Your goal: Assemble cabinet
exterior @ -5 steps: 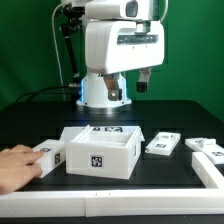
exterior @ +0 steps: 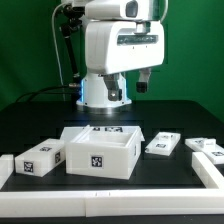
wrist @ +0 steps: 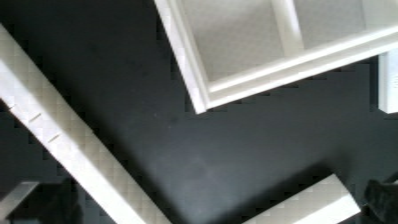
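The cabinet body (exterior: 100,150), a large open white box with a tag on its front, stands on the black table in the middle of the exterior view. It also shows in the wrist view (wrist: 267,50), seen from above with an inner divider. A smaller white tagged piece (exterior: 40,160) lies at its left. A flat panel (exterior: 163,144) and another white piece (exterior: 205,146) lie at its right. My gripper (exterior: 143,84) hangs high, well above the parts. In the wrist view my gripper (wrist: 205,215) shows only dark finger edges far apart, with nothing between them.
A low white border rail (exterior: 212,172) runs along the table's right side and front, with an end at the left (exterior: 5,170). It crosses the wrist view diagonally (wrist: 63,130). A white strip (wrist: 306,205) that I cannot identify shows near the fingers. The robot's base (exterior: 104,95) stands behind the body.
A human hand that lay on the small piece at the exterior view's left is gone. The piece now lies uncovered. My arm has not moved.
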You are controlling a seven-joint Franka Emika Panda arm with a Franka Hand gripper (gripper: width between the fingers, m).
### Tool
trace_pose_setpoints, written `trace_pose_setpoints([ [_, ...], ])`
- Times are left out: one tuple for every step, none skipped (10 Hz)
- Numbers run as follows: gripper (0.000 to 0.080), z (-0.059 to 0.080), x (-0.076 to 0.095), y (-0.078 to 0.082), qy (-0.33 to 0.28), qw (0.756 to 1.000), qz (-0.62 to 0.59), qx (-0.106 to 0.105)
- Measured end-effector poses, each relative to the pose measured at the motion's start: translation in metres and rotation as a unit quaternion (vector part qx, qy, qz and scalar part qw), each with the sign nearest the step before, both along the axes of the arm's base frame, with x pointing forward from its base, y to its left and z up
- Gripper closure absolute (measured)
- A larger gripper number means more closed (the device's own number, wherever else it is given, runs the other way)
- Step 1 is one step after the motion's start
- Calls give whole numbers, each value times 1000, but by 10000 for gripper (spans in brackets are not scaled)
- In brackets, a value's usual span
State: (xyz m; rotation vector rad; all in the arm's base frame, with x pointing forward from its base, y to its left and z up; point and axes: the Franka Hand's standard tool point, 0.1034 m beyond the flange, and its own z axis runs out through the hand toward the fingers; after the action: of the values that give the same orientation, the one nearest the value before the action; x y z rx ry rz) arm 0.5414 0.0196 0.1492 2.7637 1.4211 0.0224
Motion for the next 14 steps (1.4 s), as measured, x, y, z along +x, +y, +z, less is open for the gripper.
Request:
trace_pose_setpoints([
  [1,0,0,0,0,1000,0,0],
  [1,0,0,0,0,1000,0,0],
  [1,0,0,0,0,1000,0,0],
  [1,0,0,0,0,1000,0,0],
  [1,0,0,0,0,1000,0,0],
  [1,0,0,0,0,1000,0,0],
  [1,0,0,1,0,1000,0,0],
  [1,-4,-8,8,-6,1000,6,3],
  [1,-9,-17,14,-10,1000,18,4],
  [1,-19,-30,27,-21,999,36,9],
  [1,-34,-49,40,-23,998,50,14],
  [1,-42,-59,42,-22,998,58,15],
  [1,-41,-58,41,-20,998,56,15],
  [1,-41,-58,41,-21,998,57,15],
])
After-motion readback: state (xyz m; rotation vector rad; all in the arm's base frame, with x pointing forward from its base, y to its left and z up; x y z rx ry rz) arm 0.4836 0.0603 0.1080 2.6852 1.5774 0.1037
